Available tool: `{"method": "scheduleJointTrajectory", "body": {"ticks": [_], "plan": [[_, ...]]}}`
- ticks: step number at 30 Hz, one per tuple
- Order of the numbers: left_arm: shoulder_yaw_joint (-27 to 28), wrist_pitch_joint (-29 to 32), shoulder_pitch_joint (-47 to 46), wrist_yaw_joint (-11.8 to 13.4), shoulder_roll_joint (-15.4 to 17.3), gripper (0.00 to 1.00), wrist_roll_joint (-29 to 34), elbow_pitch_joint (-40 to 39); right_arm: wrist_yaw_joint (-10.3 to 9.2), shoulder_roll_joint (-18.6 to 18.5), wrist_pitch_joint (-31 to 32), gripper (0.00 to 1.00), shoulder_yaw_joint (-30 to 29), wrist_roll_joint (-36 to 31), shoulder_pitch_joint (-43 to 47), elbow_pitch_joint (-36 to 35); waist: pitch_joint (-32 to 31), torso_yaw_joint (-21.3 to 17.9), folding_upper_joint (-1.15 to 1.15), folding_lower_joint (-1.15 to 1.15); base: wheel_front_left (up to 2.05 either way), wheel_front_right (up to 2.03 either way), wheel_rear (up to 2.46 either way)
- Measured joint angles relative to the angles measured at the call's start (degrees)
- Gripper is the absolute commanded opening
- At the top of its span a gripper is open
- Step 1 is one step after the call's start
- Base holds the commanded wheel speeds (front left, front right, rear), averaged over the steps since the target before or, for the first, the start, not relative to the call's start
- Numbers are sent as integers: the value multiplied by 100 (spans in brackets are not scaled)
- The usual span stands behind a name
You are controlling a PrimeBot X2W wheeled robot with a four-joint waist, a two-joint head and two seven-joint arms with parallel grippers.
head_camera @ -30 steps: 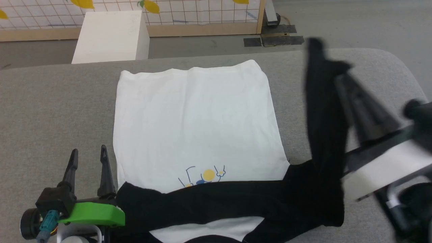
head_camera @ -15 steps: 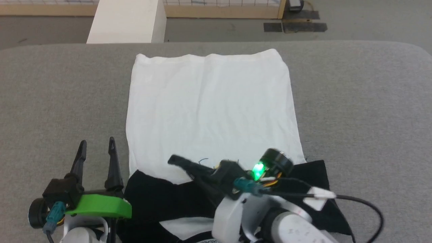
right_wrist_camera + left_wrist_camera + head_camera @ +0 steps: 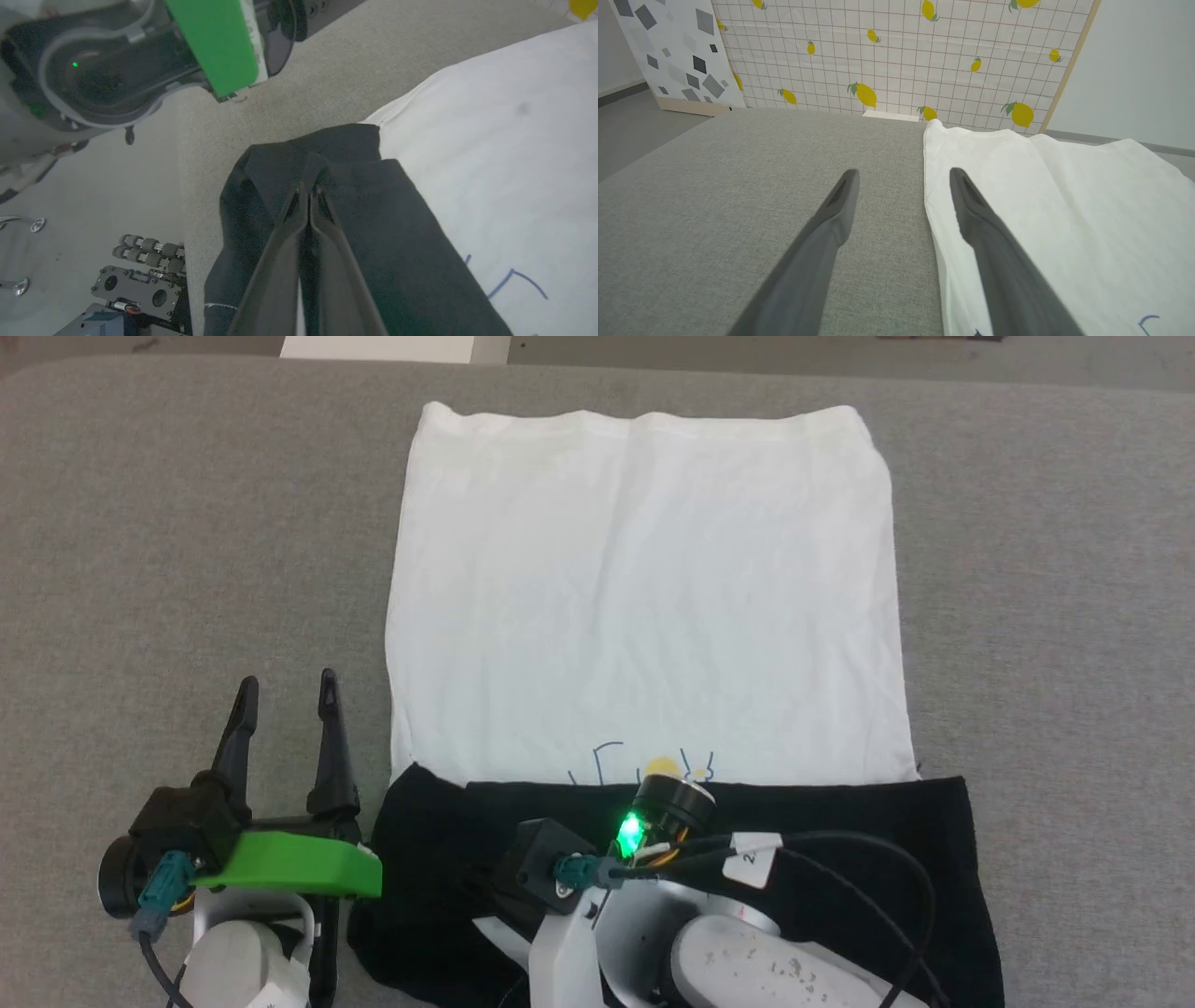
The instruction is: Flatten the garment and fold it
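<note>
The left gripper (image 3: 288,679) stands with its two dark fingers spread wide and nothing between them, held over the grey padded surface (image 3: 187,523). The garment (image 3: 644,597) lies just off its right finger: seen along the left wrist, that finger crosses the edge of the white body while the other finger is over bare grey cloth, and the white body runs on flat ahead and to the right of the tips, towards a lemon-printed grid panel (image 3: 896,56) beyond the surface. Back beside the base of this gripper, on its right, is the end of the black sleeve (image 3: 840,821), which is laid straight across the near part of the white body. The right gripper (image 3: 308,189) is closed, fingers pressed together, with a small ridge of black sleeve cloth puckered up at their tips, so it grips the garment there. The sleeve spreads beneath and on both sides of these fingers; the white body lies to their right, with thin blue lines of the chest print (image 3: 514,280) near their base. Past the tips come grey surface and the left arm's green cover (image 3: 215,42).
</note>
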Motion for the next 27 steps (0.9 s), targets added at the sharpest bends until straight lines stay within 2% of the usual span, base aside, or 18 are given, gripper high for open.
{"method": "scheduleJointTrajectory", "body": {"ticks": [3, 4, 5, 6, 9, 13, 16, 22, 27], "plan": [[-2, 0, -35, -4, -12, 100, 0, 35, 0, 1, 54, 0, 114, 254, -85, 244, 85, 79, 0, 0, 0, 0, 0], [-3, 0, -34, -4, -16, 100, 1, 52, 0, 0, 86, 12, 136, 364, -88, 303, 102, 102, 0, 0, 0, 0, 0], [-1, 0, -34, -4, -22, 100, 1, 62, 0, 0, 107, 94, 160, 446, -89, 331, 110, 115, 0, 0, 0, 0, 0], [10, 0, -33, -5, -25, 100, 1, 67, 0, 2, 111, 100, 178, 513, -94, 353, 110, 117, 0, 0, 0, 0, 0], [40, 0, -25, -11, -31, 100, 11, 89, 0, 4, -29, 100, 24, 671, -97, 310, 64, 88, 0, 0, 0, 0, 0], [82, 0, -7, -56, -21, 100, 91, 123, 0, 10, -425, 100, -550, 679, -94, 8, -59, -33, 0, 0, 0, 0, 0], [79, 0, 27, -83, 24, 100, 131, 146, 0, 19, -706, 100, -1176, 576, -6, -304, -183, -176, 0, 0, 0, 0, 0], [69, 7, 43, -115, 301, 100, 198, 231, 0, 22, -1073, 100, -2671, -58, 643, -1009, -392, -546, 0, 0, 0, 0, 0], [67, 374, -176, -157, 630, 100, 193, 230, 0, 18, -1123, 100, -3906, -573, 1340, -1716, -472, -905, 0, 0, 0, 0, 0]]}}
